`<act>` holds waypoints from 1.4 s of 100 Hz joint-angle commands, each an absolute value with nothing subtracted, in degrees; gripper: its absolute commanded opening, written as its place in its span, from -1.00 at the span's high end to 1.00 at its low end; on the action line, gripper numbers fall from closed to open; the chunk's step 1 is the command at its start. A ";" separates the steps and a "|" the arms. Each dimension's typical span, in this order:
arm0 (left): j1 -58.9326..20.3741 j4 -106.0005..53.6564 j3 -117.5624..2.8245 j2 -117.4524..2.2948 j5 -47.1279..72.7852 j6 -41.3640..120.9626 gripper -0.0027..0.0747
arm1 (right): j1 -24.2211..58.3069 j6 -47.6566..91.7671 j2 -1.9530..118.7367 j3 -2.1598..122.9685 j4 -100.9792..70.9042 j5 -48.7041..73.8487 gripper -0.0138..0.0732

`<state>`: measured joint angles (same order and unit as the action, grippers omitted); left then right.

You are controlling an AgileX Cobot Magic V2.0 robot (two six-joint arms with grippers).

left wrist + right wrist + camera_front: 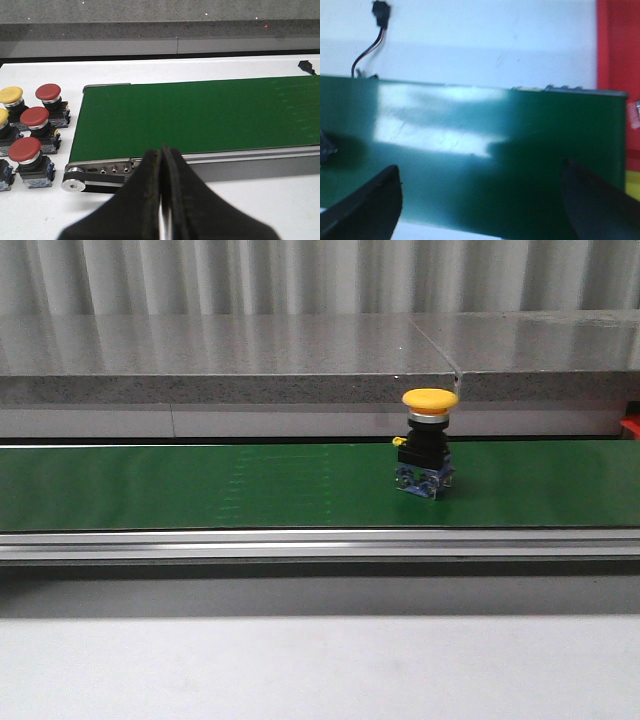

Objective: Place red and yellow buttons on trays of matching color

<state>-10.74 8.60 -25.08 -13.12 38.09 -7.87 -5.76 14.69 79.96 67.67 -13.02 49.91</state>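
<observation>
Yellow button upright on green belt

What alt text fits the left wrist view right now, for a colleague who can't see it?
The left gripper, fingers closed and empty, hangs over the near end of a bare green conveyor belt. Beside that end, red buttons and yellow buttons stand clustered on the white table.

A factory-style test bench or automation lab — a green conveyor belt in a metal rail frame runs across a white table. Beside the belt's roller end stand industrial push buttons; behind the belt, a corrugated metal wall.
</observation>
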 commanded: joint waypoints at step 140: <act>-11.32 8.43 -26.40 -13.72 33.35 -7.98 0.99 | 7.76 35.88 88.48 61.62 -29.19 35.00 0.05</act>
